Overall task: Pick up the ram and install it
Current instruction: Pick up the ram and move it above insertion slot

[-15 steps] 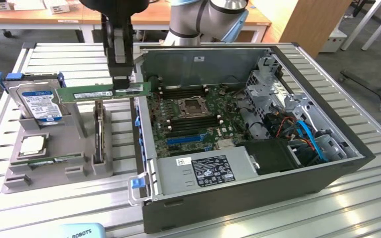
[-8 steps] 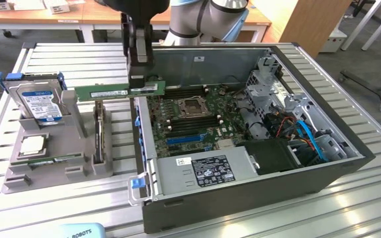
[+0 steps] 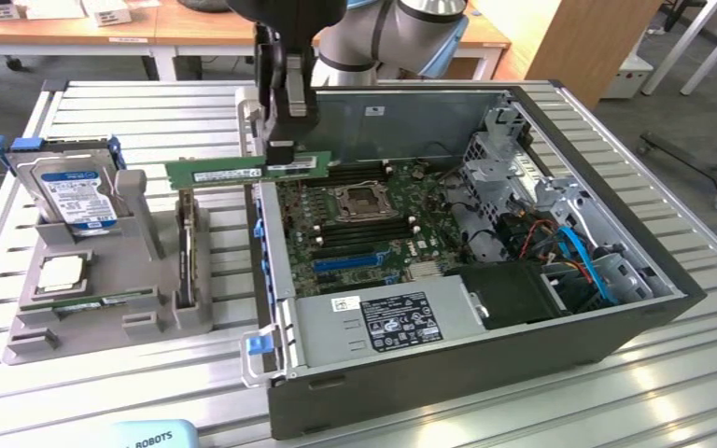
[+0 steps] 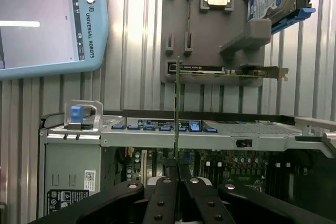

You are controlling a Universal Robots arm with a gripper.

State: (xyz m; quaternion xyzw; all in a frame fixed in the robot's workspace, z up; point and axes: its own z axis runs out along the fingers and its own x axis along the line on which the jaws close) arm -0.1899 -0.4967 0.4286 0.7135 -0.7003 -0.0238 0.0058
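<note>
The ram (image 3: 240, 172) is a long thin green stick with a small white label. My gripper (image 3: 281, 155) is shut on its top edge and holds it level in the air. It hangs over the open computer case's (image 3: 657, 317) wall on the exterior view's left, above the motherboard (image 3: 372, 238). In the wrist view the ram (image 4: 177, 103) appears edge-on as a thin vertical line rising from my gripper (image 4: 177, 176), with both black fingers (image 4: 163, 192) pressed against it.
A grey parts holder (image 3: 91, 327) stands beside the case with a hard drive (image 3: 72, 191), a square silver processor chip (image 3: 63, 273) and a dark expansion card (image 3: 186, 252). A teach pendant (image 4: 52, 19) lies near the table's front edge. A power supply (image 3: 384, 322) fills the case's front.
</note>
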